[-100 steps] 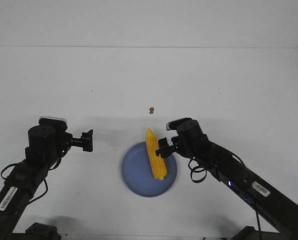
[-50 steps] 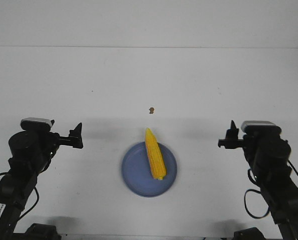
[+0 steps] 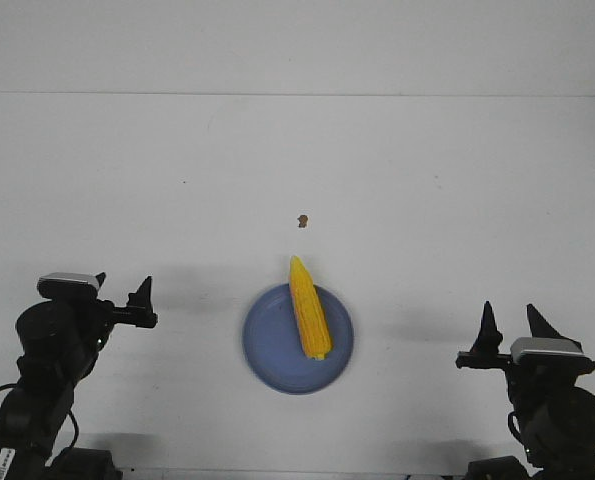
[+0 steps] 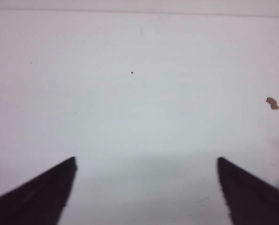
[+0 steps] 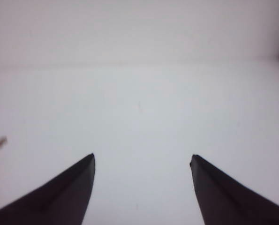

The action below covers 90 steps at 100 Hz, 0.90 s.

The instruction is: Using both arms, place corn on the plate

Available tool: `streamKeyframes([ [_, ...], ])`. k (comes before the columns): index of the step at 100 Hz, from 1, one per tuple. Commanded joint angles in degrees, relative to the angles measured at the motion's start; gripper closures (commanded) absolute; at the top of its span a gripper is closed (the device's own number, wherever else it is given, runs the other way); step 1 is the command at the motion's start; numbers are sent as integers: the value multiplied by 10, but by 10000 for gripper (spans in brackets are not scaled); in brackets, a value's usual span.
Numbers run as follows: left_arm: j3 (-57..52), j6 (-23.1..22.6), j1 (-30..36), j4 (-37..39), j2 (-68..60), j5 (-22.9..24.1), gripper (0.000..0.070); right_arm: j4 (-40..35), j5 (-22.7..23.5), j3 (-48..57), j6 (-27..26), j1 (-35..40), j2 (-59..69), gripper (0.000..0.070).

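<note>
table [image 3: 427, 180]: open all round | obstacles: plate [image 3: 269, 350] with corn [image 3: 308, 320], brown speck [image 3: 301, 220]

The corn cob [image 3: 308, 309] is looking like moulded plastic, bright yellow and glossy, with a fine bumpy kernel texture along its length. The plate [image 3: 270, 350] under it is showing a smooth, even blue-lavender surface with a soft sheen, most likely plastic, though ceramic cannot be ruled out. The table [image 3: 427, 180] is appearing as a plain white, matt, smooth surface. The left gripper [image 3: 123, 292] and the right gripper [image 3: 509, 322] are showing matt black fingers, seemingly hard plastic; each arm's camera module is reading as light grey with a dull finish. The brown speck [image 3: 301, 220] is looking rough and crumbly.
</note>
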State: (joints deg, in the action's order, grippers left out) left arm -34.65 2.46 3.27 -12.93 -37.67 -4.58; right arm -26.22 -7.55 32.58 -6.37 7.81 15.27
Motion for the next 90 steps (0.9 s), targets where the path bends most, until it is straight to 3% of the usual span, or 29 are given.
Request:
streamKeyframes([
  [1,4,-1,1,6,12,0,414,5,-1,3,7,0,-2,285],
  [9,10,-2,1,6,29,0,578,5,0,3,17,0,-2,379],
  [13,10,-3,1,6,38,0,695,5,0,3,18,0,-2,504],
  [18,10,-3,1,8,47,0,692,5,0,3,19,0,-2,700],
  [90,10,1,1,26,118,0,688,4,-4,4,23,0,-2,692],
])
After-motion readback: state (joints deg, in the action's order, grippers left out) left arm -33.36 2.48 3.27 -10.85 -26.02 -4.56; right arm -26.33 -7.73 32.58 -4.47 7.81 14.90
